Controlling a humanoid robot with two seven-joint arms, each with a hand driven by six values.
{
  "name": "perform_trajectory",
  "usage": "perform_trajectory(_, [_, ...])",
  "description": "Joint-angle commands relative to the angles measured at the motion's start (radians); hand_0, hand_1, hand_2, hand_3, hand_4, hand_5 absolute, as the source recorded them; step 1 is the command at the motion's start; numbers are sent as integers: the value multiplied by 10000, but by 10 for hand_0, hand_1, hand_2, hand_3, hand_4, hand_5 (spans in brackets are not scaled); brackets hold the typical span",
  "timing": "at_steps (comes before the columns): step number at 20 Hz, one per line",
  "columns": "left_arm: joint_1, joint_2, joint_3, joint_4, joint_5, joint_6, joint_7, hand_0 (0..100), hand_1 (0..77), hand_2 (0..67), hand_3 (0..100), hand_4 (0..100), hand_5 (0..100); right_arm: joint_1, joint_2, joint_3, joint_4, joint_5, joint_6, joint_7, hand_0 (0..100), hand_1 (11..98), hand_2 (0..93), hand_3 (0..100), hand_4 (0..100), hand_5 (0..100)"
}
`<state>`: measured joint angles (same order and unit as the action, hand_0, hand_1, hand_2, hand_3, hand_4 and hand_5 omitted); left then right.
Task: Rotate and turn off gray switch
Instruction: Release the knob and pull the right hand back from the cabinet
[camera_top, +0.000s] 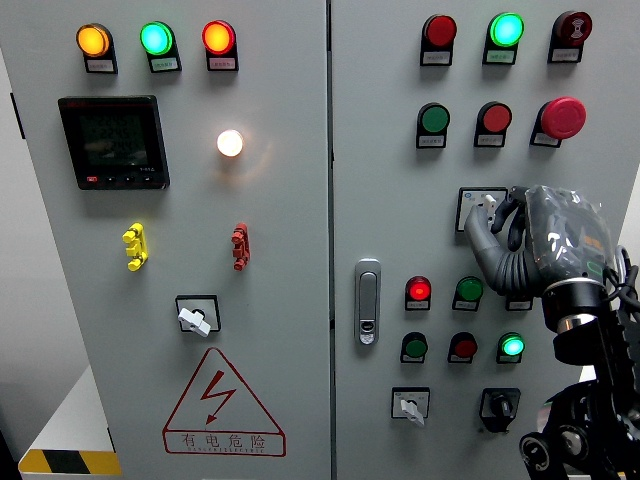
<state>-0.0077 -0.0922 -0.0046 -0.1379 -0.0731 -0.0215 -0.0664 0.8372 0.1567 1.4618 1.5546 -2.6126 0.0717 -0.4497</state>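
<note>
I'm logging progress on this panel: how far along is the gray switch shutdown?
Reach looks done: the right hand is at the gray switch on the right door, fingers curled on its knob. Turning is in hand; whether it is off yet cannot be told. Letting go remains.

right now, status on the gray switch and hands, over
Right hand up at the gray switch, fingers on its knob. Left hand not in view. Nothing between hand and switch.

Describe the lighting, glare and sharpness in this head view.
Head view: even, bright lighting on the panel; the white lamp blooms with a warm halo; lit indicators look slightly overexposed; the right hand at the gray switch is sharp, casting faint shadow.
</note>
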Motion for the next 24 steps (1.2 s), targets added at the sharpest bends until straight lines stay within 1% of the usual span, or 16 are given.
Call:
perform_trajectory(1, [0,2,0,-1,10,0,5,0,0,129,183,94,120,-73,29,-91,100,-29,-72,48,786,264,665,958,910,1000])
perform_trajectory(2, [0,2,0,-1,10,0,5,0,0,129,183,94,120,-73,29,-107,207,-29,-72,48,790,259,655,967,826,1000])
perform_trajectory(4, [0,2,0,-1,10,0,5,0,0,129,183,94,120,-271,44,-153,483,-44,-88,94,774,254,627,949,813,1000])
perform_trajectory(5, [0,2,0,-1,-5,0,-11,0,0,129,183,94,120,-409,44,-198,666,-44,-88,94,751,262,602,896,799,1000])
perform_trajectory(7, [0,2,0,-1,10,0,5,0,0,129,183,94,121,-838,44,-306,1294,-44,-88,109,719,274,558,857,767,994])
perform_trajectory(8, [0,2,0,-1,-5,0,-11,0,0,129,183,94,121,-1159,44,-382,1677,-44,-88,155,702,284,522,809,709,952])
perform_trajectory(9, [0,2,0,-1,10,0,-11,0,0,129,183,94,121,-1451,44,-413,2015,-29,-88,292,691,295,487,759,664,931])
perform_trajectory(10, [0,2,0,-1,-5,0,4,0,0,129,183,94,121,-1864,29,-383,2413,-90,-73,779,686,300,474,747,643,924])
perform_trajectory(11, [0,2,0,-16,-5,0,5,0,0,129,183,94,121,-2202,29,-337,2751,-136,-72,1270,663,326,446,701,576,859])
perform_trajectory(12, [0,2,0,-1,10,0,-11,0,0,129,183,94,121,-2479,29,-246,3058,-227,-72,1655,647,345,438,672,536,798])
perform_trajectory(14, [0,2,0,-1,10,0,-11,0,0,129,183,94,120,-2802,13,-32,3306,-564,-72,1934,628,367,420,641,502,723])
perform_trajectory(16, [0,2,0,-1,-5,0,5,0,0,129,183,94,121,-3033,13,92,3551,-703,-57,2606,619,380,414,609,471,696])
perform_trajectory(17, [0,2,0,-1,-5,0,-11,0,0,129,183,94,121,-3125,13,199,3658,-1007,-57,2944,616,385,405,583,441,659])
perform_trajectory(20, [0,2,0,-1,-5,0,4,0,0,129,183,94,121,-3294,13,307,3797,-1348,-57,3574,611,394,369,520,392,597])
perform_trajectory(22, [0,2,0,-1,-5,0,-11,0,0,129,183,94,121,-3447,13,353,3981,-1516,-57,3714,610,395,337,487,357,561])
perform_trajectory(24, [0,2,0,-1,10,0,-11,0,0,129,183,94,121,-3601,13,445,4165,-1547,-57,3729,608,397,293,424,309,514])
